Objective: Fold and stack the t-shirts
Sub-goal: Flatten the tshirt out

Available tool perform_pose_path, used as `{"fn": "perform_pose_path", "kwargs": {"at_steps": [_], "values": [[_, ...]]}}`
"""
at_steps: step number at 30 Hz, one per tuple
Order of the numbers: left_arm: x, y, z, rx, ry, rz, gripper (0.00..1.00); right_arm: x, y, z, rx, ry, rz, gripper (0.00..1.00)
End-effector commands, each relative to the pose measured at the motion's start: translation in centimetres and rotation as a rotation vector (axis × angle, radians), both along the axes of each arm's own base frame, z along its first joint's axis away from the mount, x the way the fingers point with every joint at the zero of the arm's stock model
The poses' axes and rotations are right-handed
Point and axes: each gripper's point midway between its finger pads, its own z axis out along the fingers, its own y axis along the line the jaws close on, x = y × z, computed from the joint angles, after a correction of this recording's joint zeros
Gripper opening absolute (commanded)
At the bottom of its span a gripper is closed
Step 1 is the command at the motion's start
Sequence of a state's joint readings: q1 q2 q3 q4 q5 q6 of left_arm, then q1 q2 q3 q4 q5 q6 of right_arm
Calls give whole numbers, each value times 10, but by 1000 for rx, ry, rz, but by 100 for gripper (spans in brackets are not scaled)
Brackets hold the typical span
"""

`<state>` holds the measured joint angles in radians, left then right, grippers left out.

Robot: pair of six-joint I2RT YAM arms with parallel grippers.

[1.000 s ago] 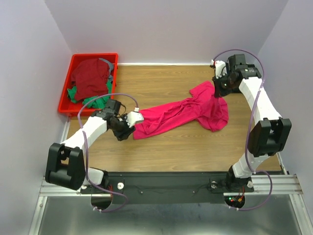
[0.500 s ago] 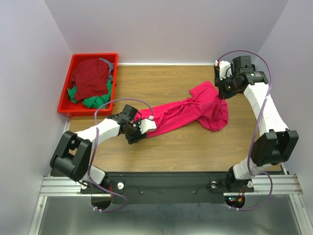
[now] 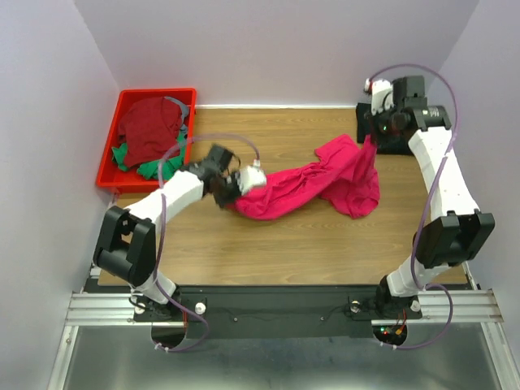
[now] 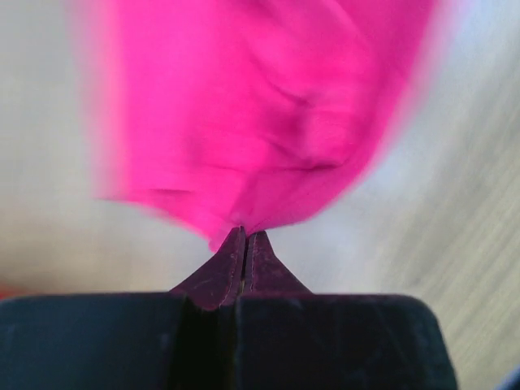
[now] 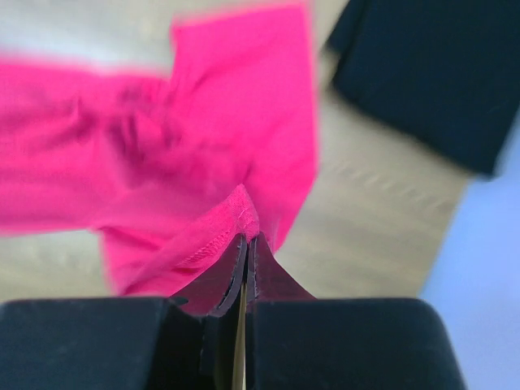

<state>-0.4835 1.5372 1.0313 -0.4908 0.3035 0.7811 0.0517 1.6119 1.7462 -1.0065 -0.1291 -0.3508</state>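
Pinching t-shirt (image 3: 302,185): left gripper (image 4: 245,237), right gripper (image 5: 246,238)

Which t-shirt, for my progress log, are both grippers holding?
The bright pink t-shirt, pinched between left gripper and right gripper; dark red t-shirt and green t-shirt lie in the red bin.

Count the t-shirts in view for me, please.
4: pink t-shirt mid-table, black t-shirt at the far right, dark red t-shirt and green t-shirt in the bin; more may be hidden.
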Motion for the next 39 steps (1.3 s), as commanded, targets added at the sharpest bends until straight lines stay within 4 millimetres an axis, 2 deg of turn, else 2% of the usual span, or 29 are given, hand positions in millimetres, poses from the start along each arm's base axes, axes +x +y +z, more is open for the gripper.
{"fn": "perform_pose_path", "kwargs": {"at_steps": [1,2,3,4,5,7,8,10,11,12,13,14,15,16,18,19,20,21,22,24,25,26,27,28,30,31,36,37,39], "values": [[54,-6,109,-176,-135,107,0,49,-19,100,-7,-324,-103,1],[74,-7,149,-227,-208,129,0,54,-19,112,-3,-356,-110,0],[83,5,163,-245,-210,176,0,63,-23,116,-7,-373,-130,1],[93,8,171,-264,-203,212,0,68,-23,145,0,-450,-138,1],[105,12,200,-294,-260,235,0,72,-25,154,2,-476,-149,1],[114,19,212,-299,-272,273,0,80,-26,167,3,-516,-162,1],[115,19,227,-308,-299,272,0,80,-34,185,-13,-568,-201,1],[115,20,241,-320,-330,282,0,78,-38,202,-25,-619,-217,1],[114,21,250,-332,-350,291,0,73,-43,217,-36,-663,-236,1],[114,22,250,-331,-350,298,0,73,-45,216,-44,-661,-249,1],[109,23,261,-343,-373,299,0,68,-48,225,-55,-686,-260,1],[108,24,268,-357,-388,304,0,57,-51,241,-57,-730,-273,1],[105,23,278,-377,-407,305,0,49,-56,248,-72,-749,-291,1],[96,25,294,-396,-442,297,0,33,-58,269,-70,-804,-303,0],[86,25,310,-426,-483,279,0,13,-64,287,-83,-857,-331,1],[74,27,328,-451,-526,266,0,3,-66,300,-81,-896,-342,0],[67,27,337,-466,-551,255,0,-11,-68,312,-80,-932,-355,0],[52,29,353,-493,-594,230,0,-35,-72,331,-81,-986,-375,1],[44,27,357,-513,-613,207,0,-62,-75,352,-72,-1052,-394,1],[27,28,370,-541,-658,177,0,-92,-75,371,-61,-1114,-392,1],[9,32,386,-556,-721,146,0,-106,-74,378,-61,-1144,-383,1],[-1,32,391,-565,-747,119,0,-116,-73,381,-57,-1160,-376,1],[-8,30,391,-575,-766,86,0,-147,-72,394,-43,-1216,-367,1],[-29,34,405,-591,-829,59,0,-158,-71,398,-40,-1235,-358,1],[-46,34,411,-611,-883,10,0,-184,-69,406,-34,-1280,-342,1],[-68,37,420,-630,-936,-24,0,-210,-69,414,-32,-1326,-334,0],[-110,34,422,-727,-946,-79,0,-247,-69,429,-65,-1405,-314,1],[-112,34,421,-731,-935,-76,0,-247,-68,431,-74,-1413,-310,0],[-109,37,421,-732,-910,-33,0,-234,-70,433,-95,-1404,-312,1]]}}
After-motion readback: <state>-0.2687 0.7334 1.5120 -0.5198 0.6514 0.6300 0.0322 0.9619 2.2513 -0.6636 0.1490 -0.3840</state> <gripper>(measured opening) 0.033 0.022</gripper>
